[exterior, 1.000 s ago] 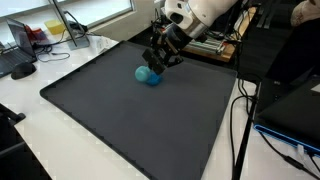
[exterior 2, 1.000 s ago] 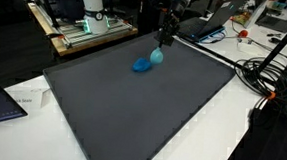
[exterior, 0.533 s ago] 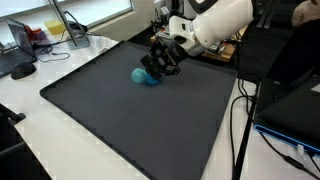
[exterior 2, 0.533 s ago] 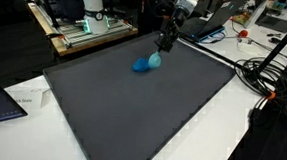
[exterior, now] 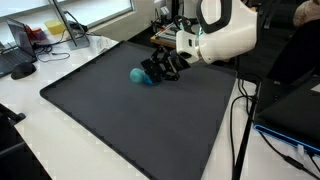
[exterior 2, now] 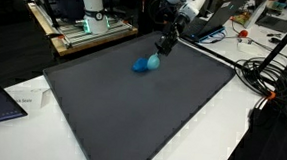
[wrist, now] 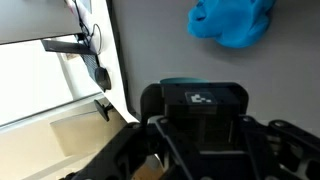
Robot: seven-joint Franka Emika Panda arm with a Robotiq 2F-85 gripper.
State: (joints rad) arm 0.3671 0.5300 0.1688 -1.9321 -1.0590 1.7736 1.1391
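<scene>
A crumpled blue soft object (exterior: 140, 76) lies on the far part of a black mat (exterior: 130, 125); it shows in both exterior views (exterior 2: 142, 64). My gripper (exterior: 160, 67) hangs tilted just beside and slightly above it, on the side away from the mat's middle (exterior 2: 166, 45). In the wrist view the blue object (wrist: 232, 22) is at the top right, apart from the dark gripper body (wrist: 200, 100). A thin teal sliver (wrist: 185, 80) shows at the gripper's top edge. The fingers are hidden by the body, so I cannot tell their opening.
The mat (exterior 2: 132, 109) covers a white table. A laptop (exterior: 14, 45) and a mouse (exterior: 24, 70) sit on a desk at the left. Cables (exterior: 240, 120) run along the mat's right edge. A wooden cart with equipment (exterior 2: 82, 28) stands behind; more cables (exterior 2: 269, 83) lie at the right.
The gripper has come down and tilted over, closing in on the blue object. The blue object stays about where it was.
</scene>
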